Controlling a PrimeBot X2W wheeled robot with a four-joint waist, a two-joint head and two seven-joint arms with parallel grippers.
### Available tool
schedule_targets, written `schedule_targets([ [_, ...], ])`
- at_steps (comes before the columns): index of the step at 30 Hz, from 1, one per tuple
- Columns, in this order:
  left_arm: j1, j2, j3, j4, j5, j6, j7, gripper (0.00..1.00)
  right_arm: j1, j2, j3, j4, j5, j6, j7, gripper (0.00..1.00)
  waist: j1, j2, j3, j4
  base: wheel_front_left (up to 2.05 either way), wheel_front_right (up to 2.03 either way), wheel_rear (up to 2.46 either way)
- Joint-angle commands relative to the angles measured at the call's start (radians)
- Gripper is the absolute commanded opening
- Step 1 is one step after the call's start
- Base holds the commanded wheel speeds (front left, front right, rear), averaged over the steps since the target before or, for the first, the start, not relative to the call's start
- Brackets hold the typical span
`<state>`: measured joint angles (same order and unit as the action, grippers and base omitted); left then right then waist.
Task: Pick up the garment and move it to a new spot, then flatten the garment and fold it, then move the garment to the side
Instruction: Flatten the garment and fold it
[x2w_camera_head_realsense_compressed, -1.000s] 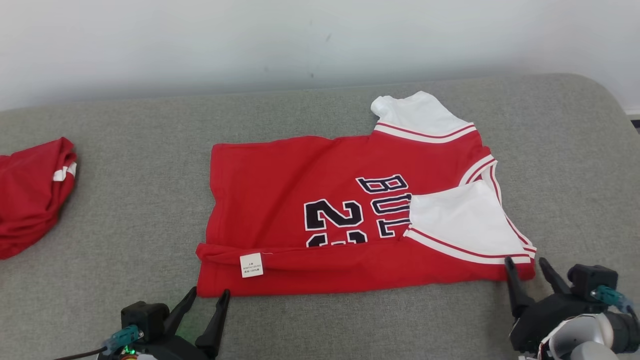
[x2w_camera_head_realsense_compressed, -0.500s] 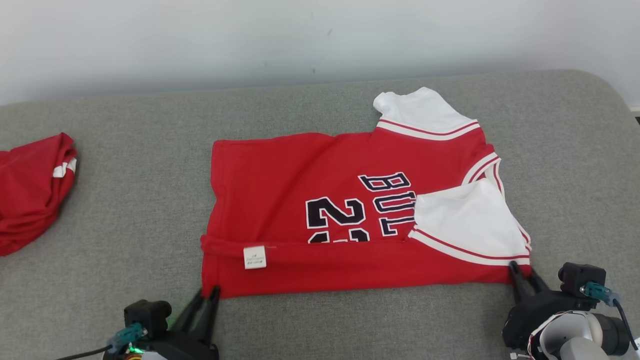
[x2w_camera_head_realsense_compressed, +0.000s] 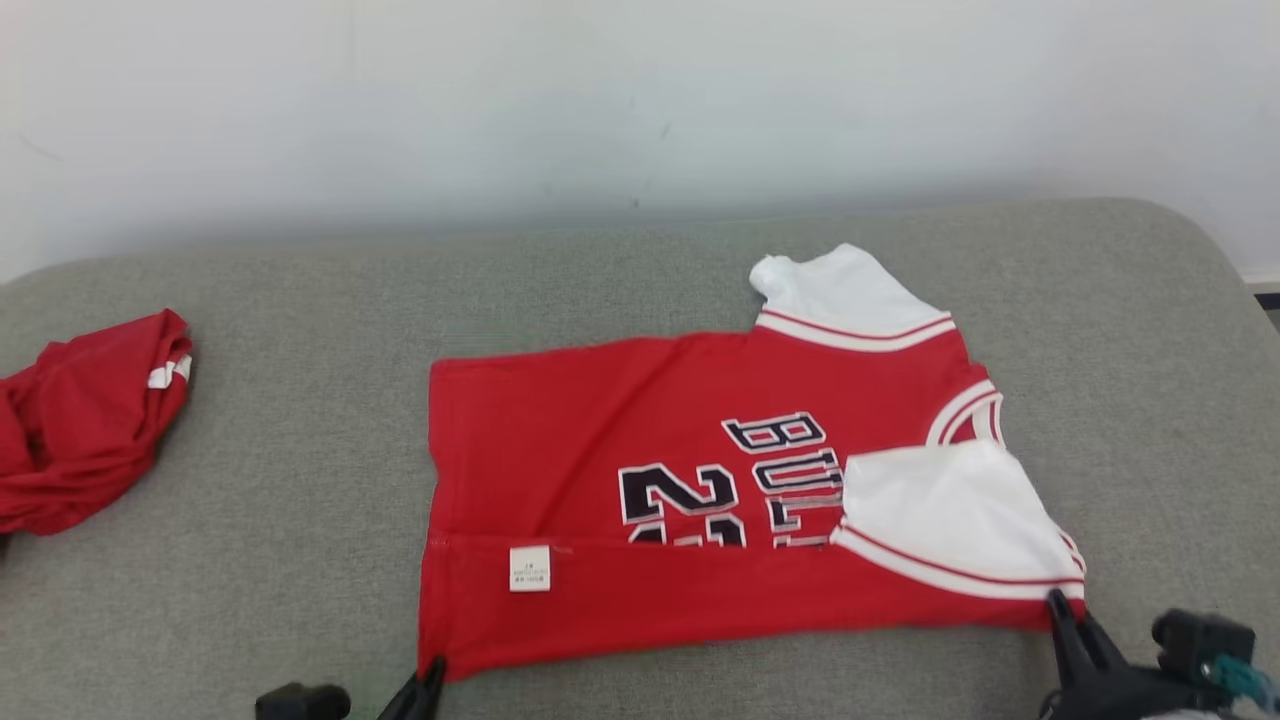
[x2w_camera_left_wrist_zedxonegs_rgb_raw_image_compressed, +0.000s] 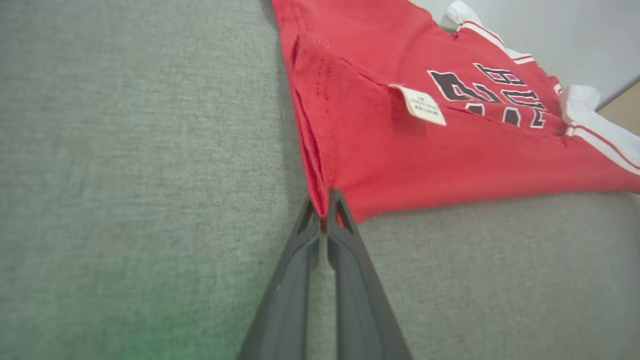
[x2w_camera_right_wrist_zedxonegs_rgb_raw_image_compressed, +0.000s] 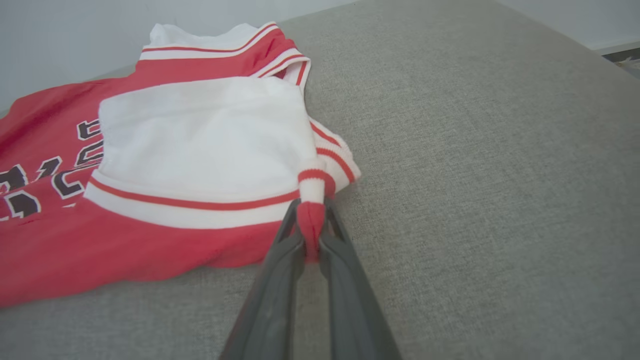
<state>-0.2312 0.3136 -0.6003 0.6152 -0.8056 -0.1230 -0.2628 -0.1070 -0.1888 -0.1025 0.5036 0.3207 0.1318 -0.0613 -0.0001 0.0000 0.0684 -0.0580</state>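
Head view: red-and-white jersey (x2w_camera_head_realsense_compressed: 580, 440) spread out, near edge folded over.

You can't read the print on the garment (x2w_camera_head_realsense_compressed: 620, 430) whole: the folded hem (x2w_camera_head_realsense_compressed: 700, 610) at 6 o'clock covers the digits' lower half, and the white sleeve (x2w_camera_head_realsense_compressed: 950, 510) hides the lettering's end. The label (x2w_camera_head_realsense_compressed: 529, 568) text is too small. The red cloth (x2w_camera_head_realsense_compressed: 80, 430) at 9 o'clock, the left fingers (x2w_camera_head_realsense_compressed: 428, 690) and the right fingers (x2w_camera_head_realsense_compressed: 1070, 640) run off the frame edges.

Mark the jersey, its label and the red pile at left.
jersey (x2w_camera_head_realsense_compressed: 560, 430): head view, plain red body panel.
label (x2w_camera_head_realsense_compressed: 529, 568): head view, middle of the white tag.
red pile (x2w_camera_head_realsense_compressed: 85, 435): head view, middle of the crumpled heap.
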Motion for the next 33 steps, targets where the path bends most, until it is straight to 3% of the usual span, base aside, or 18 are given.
schedule_targets([
  [1, 0.033, 0.015, 0.014, -0.021, 0.006, 0.012, -0.003, 0.00, 0.044, 0.003, -0.008, -0.038, 0.010, -0.002, 0.008, 0.00, 0.0001, 0.0000, -0.007, 0.006, 0.00, 0.00, 0.00],
  [11, 0.160, 0.078, 0.045, -0.170, 0.010, 0.065, 0.001, 0.00, 0.254, 0.020, -0.054, -0.319, 0.013, -0.003, 0.124, 0.00, 0.0001, 0.0000, -0.005, 0.012, 0.00, 0.00, 0.00],
  [16, 0.193, 0.088, 0.041, -0.223, 0.006, 0.083, 0.011, 0.00, 0.319, 0.067, -0.086, -0.416, 0.034, -0.003, 0.178, 0.00, 0.0001, 0.0000, -0.003, 0.021, 0.00, 0.00, 0.00],
  [17, 0.194, 0.086, 0.039, -0.228, 0.008, 0.087, 0.011, 0.11, 0.324, 0.072, -0.090, -0.421, 0.033, -0.003, 0.185, 0.00, 0.0001, 0.0000, -0.003, 0.022, 0.00, 0.00, 0.00],
  [18, 0.193, 0.083, 0.037, -0.231, 0.011, 0.088, 0.010, 0.53, 0.331, 0.071, -0.089, -0.423, 0.022, -0.003, 0.191, 0.00, 0.0001, 0.0000, -0.004, 0.024, 0.00, 0.00, 0.00],
  [19, 0.192, 0.080, 0.035, -0.232, 0.015, 0.089, 0.010, 0.84, 0.334, 0.078, -0.088, -0.423, 0.024, -0.003, 0.193, 0.00, 0.0001, 0.0000, -0.006, 0.025, 0.00, 0.00, 0.00],
  [20, 0.190, 0.077, 0.033, -0.231, 0.016, 0.091, 0.009, 1.00, 0.333, 0.088, -0.091, -0.421, 0.036, -0.003, 0.195, 0.32, 0.0001, 0.0000, -0.008, 0.027, 0.00, 0.00, 0.00],
  [21, 0.188, 0.074, 0.031, -0.227, 0.018, 0.091, 0.008, 1.00, 0.334, 0.091, -0.092, -0.420, 0.038, -0.003, 0.195, 0.58, 0.0001, 0.0000, -0.010, 0.028, 0.00, 0.00, 0.00],
  [22, 0.185, 0.073, 0.028, -0.224, 0.026, 0.092, 0.007, 1.00, 0.334, 0.090, -0.089, -0.421, 0.032, -0.003, 0.196, 0.93, 0.0001, 0.0000, -0.012, 0.029, 0.00, 0.00, 0.00],
  [23, 0.181, 0.072, 0.028, -0.222, 0.033, 0.094, 0.005, 1.00, 0.331, 0.091, -0.089, -0.423, 0.029, -0.003, 0.196, 1.00, 0.0001, 0.0000, -0.015, 0.029, 0.00, 0.00, 0.00],
  [29, 0.190, 0.054, 0.075, -0.233, 0.048, 0.104, -0.002, 1.00, 0.305, 0.083, -0.078, -0.456, 0.011, -0.003, 0.146, 1.00, 0.0001, 0.0000, -0.027, 0.027, 0.00, 0.00, 0.00],
  [33, 0.208, 0.028, 0.175, -0.290, 0.116, 0.110, -0.003, 1.00, 0.284, 0.085, -0.052, -0.461, -0.005, -0.003, 0.070, 1.00, 0.0001, 0.0000, -0.037, 0.029, 0.00, 0.00, 0.00],
])
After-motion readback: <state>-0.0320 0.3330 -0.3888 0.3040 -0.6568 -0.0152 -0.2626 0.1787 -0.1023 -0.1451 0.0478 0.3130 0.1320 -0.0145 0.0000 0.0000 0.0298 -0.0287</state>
